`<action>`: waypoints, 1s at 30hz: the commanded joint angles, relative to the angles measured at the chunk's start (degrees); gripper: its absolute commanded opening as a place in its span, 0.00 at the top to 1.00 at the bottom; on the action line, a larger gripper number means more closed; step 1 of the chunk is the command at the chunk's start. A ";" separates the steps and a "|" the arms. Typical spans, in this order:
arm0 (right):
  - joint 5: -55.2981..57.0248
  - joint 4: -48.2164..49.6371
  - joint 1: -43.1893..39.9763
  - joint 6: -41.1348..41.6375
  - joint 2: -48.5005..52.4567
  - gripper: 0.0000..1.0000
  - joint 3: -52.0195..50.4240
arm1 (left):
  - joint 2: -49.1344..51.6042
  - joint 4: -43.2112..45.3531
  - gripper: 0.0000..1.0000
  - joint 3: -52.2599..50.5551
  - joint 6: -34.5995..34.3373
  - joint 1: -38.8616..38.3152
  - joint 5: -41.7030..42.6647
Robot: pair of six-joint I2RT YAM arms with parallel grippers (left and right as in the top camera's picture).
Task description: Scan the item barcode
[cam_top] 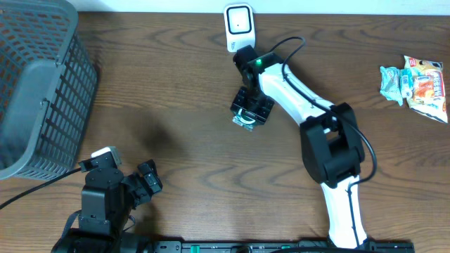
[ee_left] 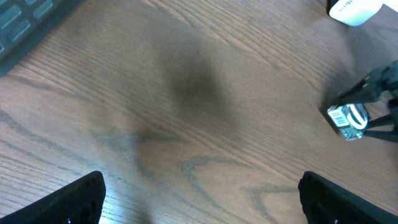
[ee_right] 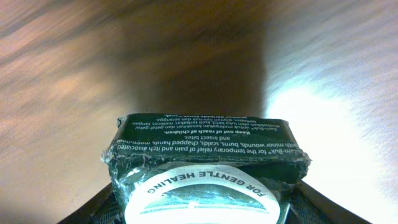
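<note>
Grey plastic mesh basket stood far left. The left claw hung wide open over the brown wooden worktop. The right claw gripped a small dark-green box near the white barcode scanner; the scan itself apparently was not yet done.

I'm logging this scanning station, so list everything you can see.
basket: one, grey, left edge of table
scanner: one, white, far edge, centre
balm box: one, dark green, held in front of the scanner
snack packets: small pile, count unclear, green and orange, right edge
table: one, brown wood
left pincer: one, black, open and empty, near edge
right pincer: one, black, gripping the balm box
</note>
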 commanded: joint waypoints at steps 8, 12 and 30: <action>-51.63 3.48 -8.50 -9.79 -5.90 0.39 0.04 | -0.26 -0.09 0.02 0.11 0.13 0.11 -0.15; -63.93 3.45 -11.15 -12.98 -5.92 0.42 0.04 | -0.26 -0.09 0.02 0.11 0.13 0.13 -0.15; -68.67 3.50 -13.68 -14.51 -5.92 0.41 0.04 | -0.26 -0.09 0.02 0.11 0.13 0.11 -0.15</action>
